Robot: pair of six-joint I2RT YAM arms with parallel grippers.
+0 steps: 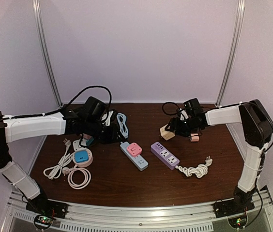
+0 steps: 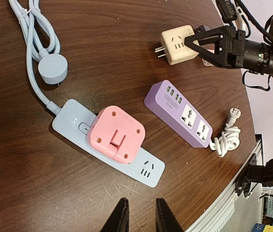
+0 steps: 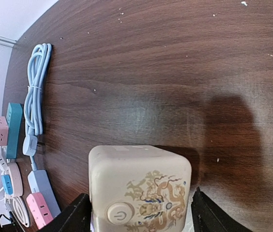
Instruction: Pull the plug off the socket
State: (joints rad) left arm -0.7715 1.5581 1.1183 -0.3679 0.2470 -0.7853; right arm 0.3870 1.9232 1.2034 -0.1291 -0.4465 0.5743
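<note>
Bare table lay open between the left gripper and the pink plug. A purple strip lay near on one side; the right gripper, releasing a cream adapter, hung well beyond.

The cream cube adapter runs off the bottom edge of the right wrist view, its underside unseen. The left hand shows only fingertips in its own view. The pink plug hides its prongs in the blue strip.

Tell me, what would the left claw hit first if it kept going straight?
Likely the near end of the blue power strip, right ahead of the left gripper, with the pink plug just beyond; depth is hard to judge.
</note>
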